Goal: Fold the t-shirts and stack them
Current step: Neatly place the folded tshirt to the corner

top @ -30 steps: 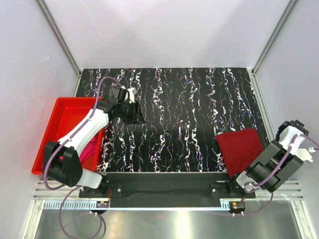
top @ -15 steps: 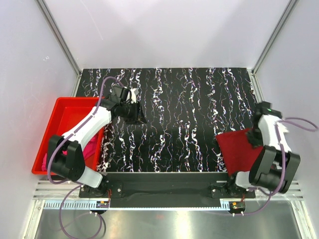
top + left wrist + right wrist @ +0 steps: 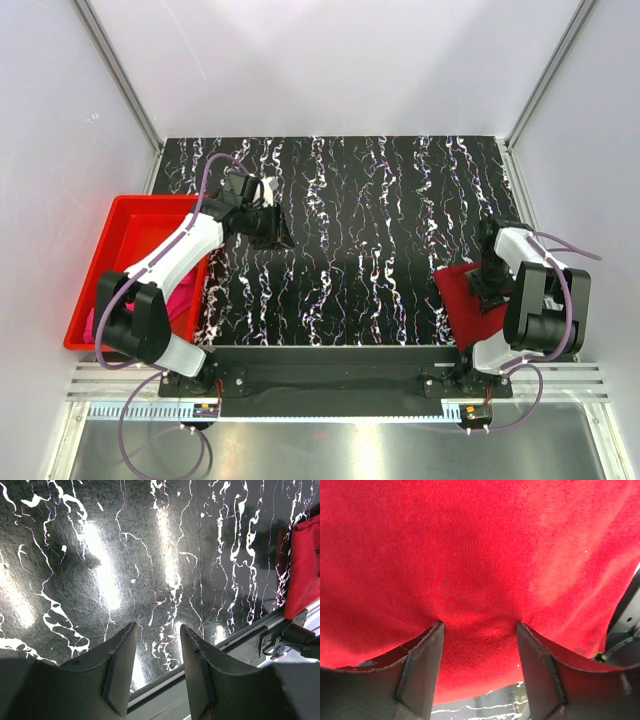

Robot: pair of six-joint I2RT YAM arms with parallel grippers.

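While the folded red shirt (image 3: 460, 308) lies at the table's (image 3: 380, 190) near right edge, the right gripper (image 3: 490, 280) has swung in onto it, jaws widening, gripping nothing, likely to press it flat. The pink shirt (image 3: 182, 298) waits in the bin (image 3: 125, 215). The left gripper (image 3: 157, 630) hovers part-open, empty.

Bright even light, glare streaks on table (image 3: 60, 580), left hand (image 3: 157, 629) perhaps slightly soft.

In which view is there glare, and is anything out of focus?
Left wrist view: strong white glare streaks on the glossy table. Right wrist view: no glare, crimson t-shirt evenly lit, weave visible. Top view: even light, no blur.
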